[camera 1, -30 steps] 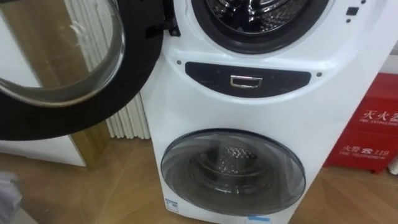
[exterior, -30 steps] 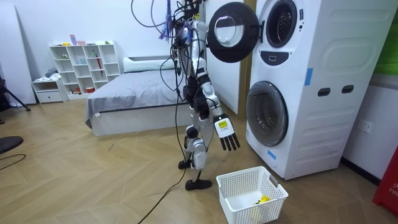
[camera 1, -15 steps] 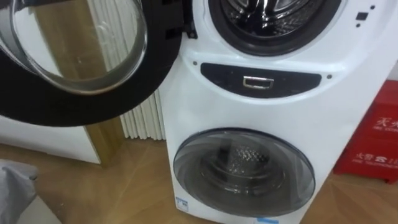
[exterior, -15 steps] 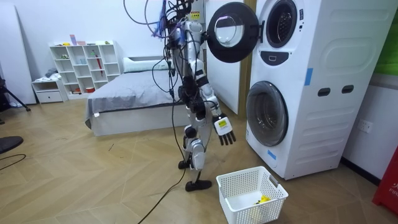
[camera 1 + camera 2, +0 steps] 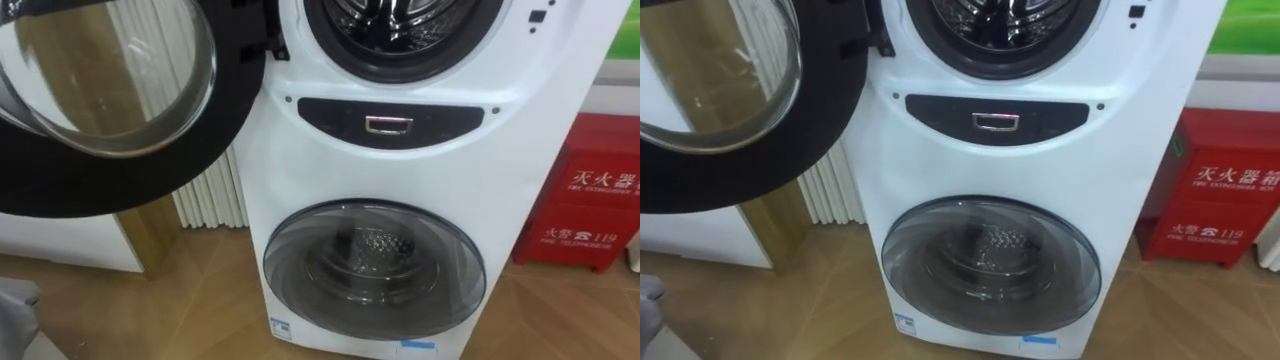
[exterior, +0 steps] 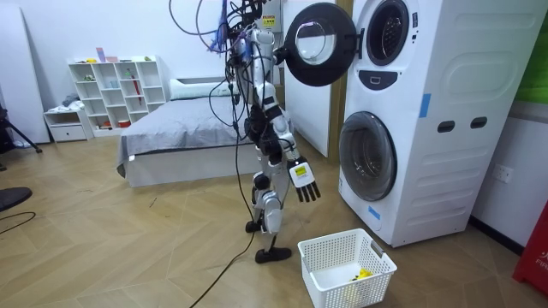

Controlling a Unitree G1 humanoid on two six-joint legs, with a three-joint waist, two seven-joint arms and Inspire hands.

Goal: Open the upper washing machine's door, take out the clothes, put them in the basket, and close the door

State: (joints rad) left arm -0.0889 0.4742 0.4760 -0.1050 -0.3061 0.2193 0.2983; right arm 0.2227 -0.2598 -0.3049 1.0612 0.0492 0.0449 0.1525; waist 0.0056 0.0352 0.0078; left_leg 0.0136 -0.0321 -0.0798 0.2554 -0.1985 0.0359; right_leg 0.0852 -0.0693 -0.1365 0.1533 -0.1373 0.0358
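I stand facing a white stacked washing machine. Its upper door hangs open to my left, black-rimmed with a glass bowl. The upper drum shows shiny metal, and I can make out no clothes in the part I see. The lower door is closed, with a bare metal drum behind its glass. In the room view my right hand hangs by my thigh, open with straight fingers and holding nothing, short of the machine.
A white plastic basket sits on the wood floor by my feet, with something small and yellow in it. A red box stands right of the machine and a white radiator left of it. A bed lies behind me.
The eye view has shifted right and back left, so my head moved. In the room view my right hand has swung slightly back towards my leg. The machine and its doors are unchanged.
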